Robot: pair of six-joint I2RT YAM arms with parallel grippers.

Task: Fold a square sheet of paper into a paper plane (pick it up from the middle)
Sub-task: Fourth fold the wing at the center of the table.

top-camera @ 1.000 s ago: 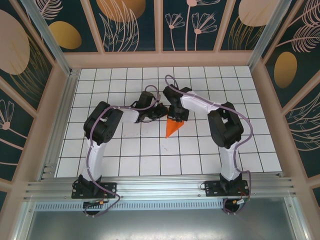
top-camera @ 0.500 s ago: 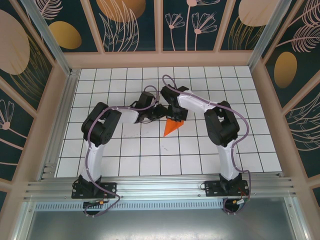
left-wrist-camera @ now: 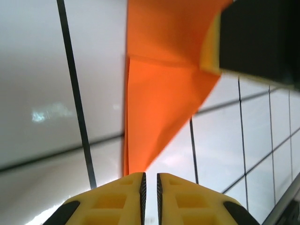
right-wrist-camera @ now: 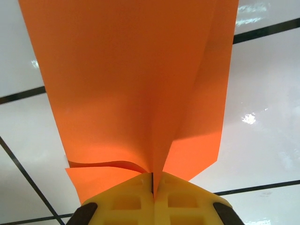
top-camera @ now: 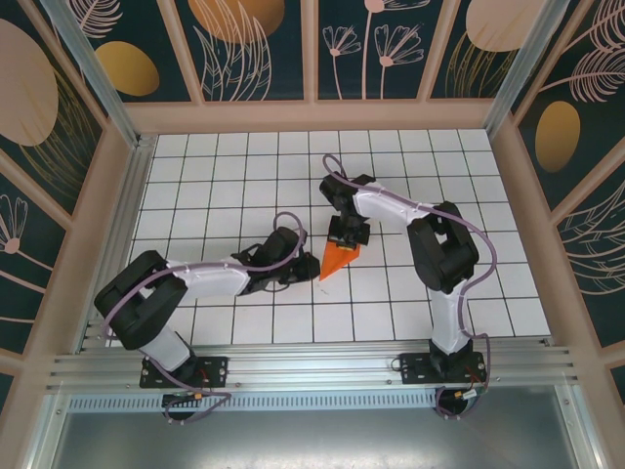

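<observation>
top external: left tool (top-camera: 307,266) now nearer, ajar; right tool (top-camera: 345,241) tight on paper plane (top-camera: 336,261)

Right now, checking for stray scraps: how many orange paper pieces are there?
1: the paper plane, mid-table, its wide end pinched in the right jaws, its tip before the left jaws. Arms might hide scraps.

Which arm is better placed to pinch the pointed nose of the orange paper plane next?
Probably the left arm. Its jaws sit right at the nose of the paper plane, barely parted and empty. The right arm is busy: its jaws are clamped on the wide tail end.
</observation>
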